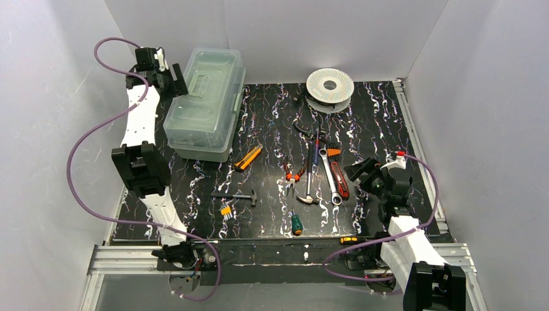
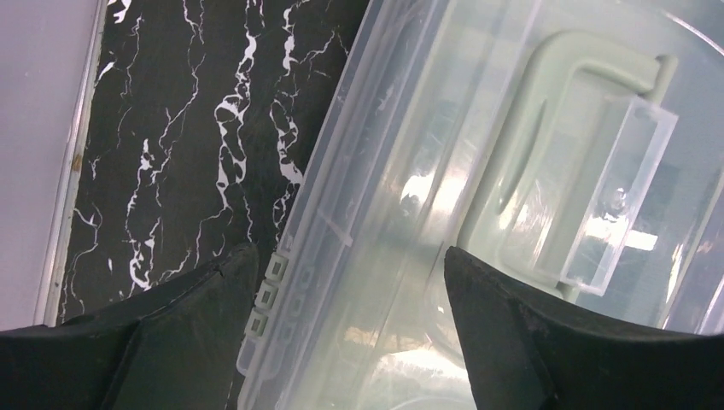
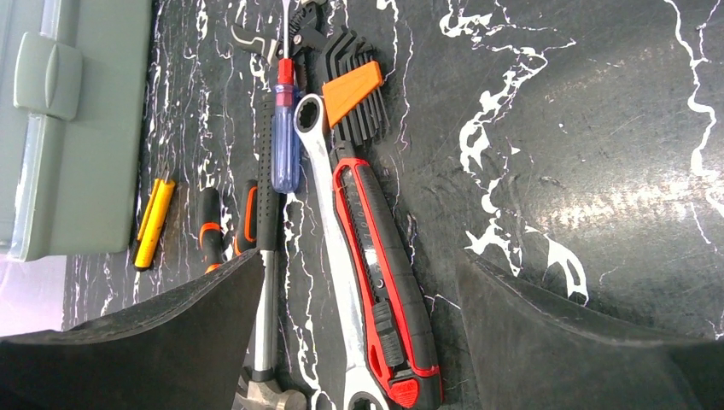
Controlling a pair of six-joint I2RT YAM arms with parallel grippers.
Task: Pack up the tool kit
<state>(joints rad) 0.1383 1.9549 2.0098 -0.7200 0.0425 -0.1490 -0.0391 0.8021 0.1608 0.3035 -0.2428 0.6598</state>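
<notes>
left gripper (image 2: pixel 350 282) is seen spread wide and empty. one finger (image 2: pixel 183 329) is over the table (image 2: pixel 171 128), the other over the lid (image 2: pixel 410 171) of the toolbox (image 1: pixel 206 107). the lid's left edge is caught between the jaws; contact cannot be told. the pale handle (image 2: pixel 546 145) is seen on the lid, right of the jaws. the toolbox is set at the far left of the table, lid down.

right gripper (image 3: pixel 360 266) is also spread wide and empty, hung over the tool cluster right of centre. under the jaws a red-and-black utility knife (image 3: pixel 384 273) and a wrench (image 3: pixel 329 213) are laid side by side, touching. a claw hammer (image 3: pixel 266 282) is laid just left of the wrench, with a blue screwdriver (image 3: pixel 286 149) beside its grip. a hex key set (image 3: pixel 352 90) in an orange holder is seen at the knife's far end. orange-handled pliers (image 1: pixel 292 173) are laid left of the hammer.

nearer the centre, apart from the cluster, a small hammer (image 1: pixel 236 195) and yellow bits (image 1: pixel 226 210) are seen. a yellow cutter (image 1: pixel 248 157) is laid near the toolbox's near right corner. a green screwdriver (image 1: pixel 296 222) is set towards the near edge. a wire spool (image 1: pixel 330 84) is placed at the far side, behind the cluster.
</notes>
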